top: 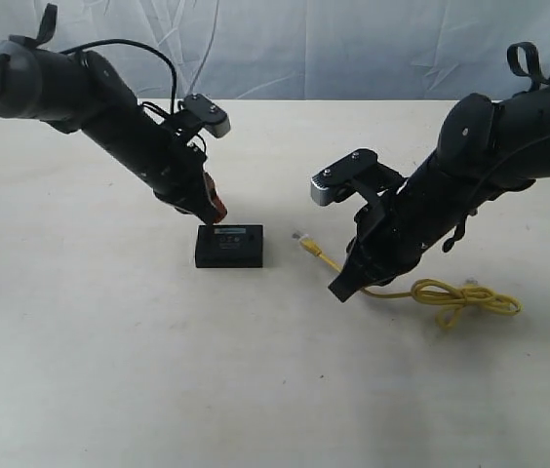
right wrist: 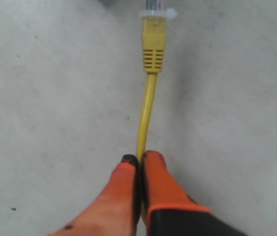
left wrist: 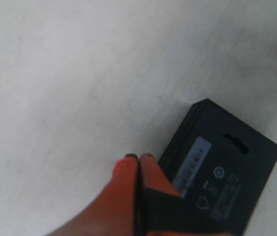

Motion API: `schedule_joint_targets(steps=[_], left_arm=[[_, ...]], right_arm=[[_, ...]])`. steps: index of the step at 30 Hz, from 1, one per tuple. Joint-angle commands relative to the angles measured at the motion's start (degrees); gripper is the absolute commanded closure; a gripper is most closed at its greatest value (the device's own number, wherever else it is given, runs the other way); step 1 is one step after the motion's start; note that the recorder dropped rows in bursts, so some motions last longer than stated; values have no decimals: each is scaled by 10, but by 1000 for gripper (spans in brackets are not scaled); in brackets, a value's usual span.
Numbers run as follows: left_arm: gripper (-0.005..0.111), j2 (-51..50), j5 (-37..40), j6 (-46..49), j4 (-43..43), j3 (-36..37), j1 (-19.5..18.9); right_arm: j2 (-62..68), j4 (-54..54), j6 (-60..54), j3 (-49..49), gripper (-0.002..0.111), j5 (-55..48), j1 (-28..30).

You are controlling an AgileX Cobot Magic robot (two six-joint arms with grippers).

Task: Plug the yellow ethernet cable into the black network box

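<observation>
- My left gripper [top: 214, 208]: fingers pressed together, holding nothing, tips by the 11 o'clock corner of the black network box [top: 229, 246].
- Box: probably light, rigid and prone to sliding, so brace it. Ports not visible; nothing seen plugged in.
- My right gripper [top: 341, 289]: clamped on the yellow ethernet cable [top: 455, 300] behind its plug [top: 302, 238], at the box's 3 o'clock.
- Cord looks limp; hold it near the plug.
</observation>
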State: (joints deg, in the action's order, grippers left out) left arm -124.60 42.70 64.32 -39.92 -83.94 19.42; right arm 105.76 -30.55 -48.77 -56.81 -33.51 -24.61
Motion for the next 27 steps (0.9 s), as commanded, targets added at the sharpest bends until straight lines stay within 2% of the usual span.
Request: schedule_joint_targets(steps=[1, 11, 18, 23, 27], left_arm=[[107, -11, 3, -1, -1, -4, 7], [107, -11, 119, -81, 16, -4, 7], [107, -6, 140, -106, 14, -4, -1], [107, 21, 156, -109, -15, 12, -42], [107, 43, 209, -34, -100, 53, -99]], right_arm=[[0, 3, -1, 1, 109, -1, -1], [0, 7, -1, 1, 109, -1, -1], [-15, 77, 6, -5, 109, 4, -2], [-50, 145, 12, -6, 109, 17, -19], [-50, 203, 72, -6, 109, 29, -49]])
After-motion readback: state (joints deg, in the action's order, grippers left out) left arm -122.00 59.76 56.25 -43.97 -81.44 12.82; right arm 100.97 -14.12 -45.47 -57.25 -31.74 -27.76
